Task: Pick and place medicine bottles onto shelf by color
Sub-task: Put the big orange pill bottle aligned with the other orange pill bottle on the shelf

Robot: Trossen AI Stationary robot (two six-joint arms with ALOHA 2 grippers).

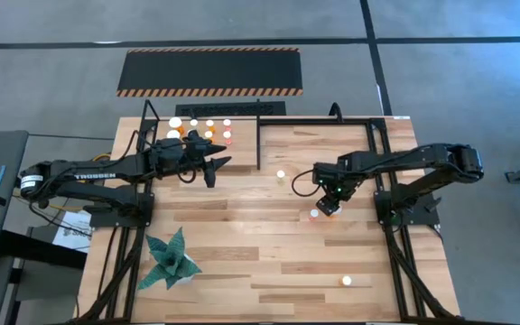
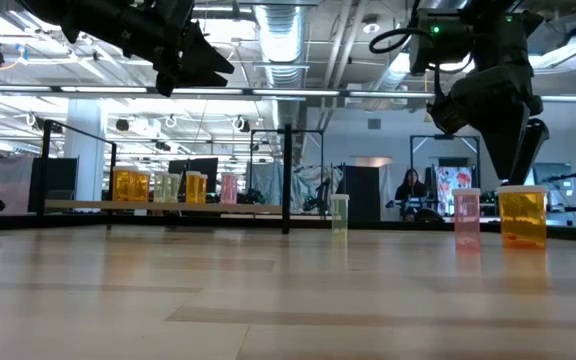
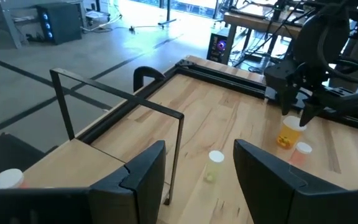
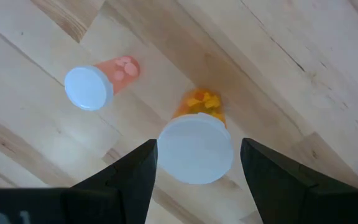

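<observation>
An orange medicine bottle with a white cap point(image 4: 194, 148) stands upright on the table, and a pinkish-red one point(image 4: 91, 87) stands close beside it. My right gripper point(image 4: 196, 163) points down just above the orange bottle point(image 2: 521, 215). It is open, with a finger on each side of the cap and clear of it. A pale yellow bottle point(image 1: 281, 174) stands alone mid-table. The shelf point(image 2: 168, 207) at the far left carries several bottles point(image 1: 197, 129). My left gripper point(image 3: 197, 180) hangs open and empty above the table beside the shelf.
One more bottle point(image 1: 347, 281) stands near the table's front right. A green folded-paper plant point(image 1: 170, 260) sits at the near left. A black post point(image 1: 258, 144) rises at the shelf's right end. A black hazard-striped panel point(image 1: 210, 70) lies beyond the far edge.
</observation>
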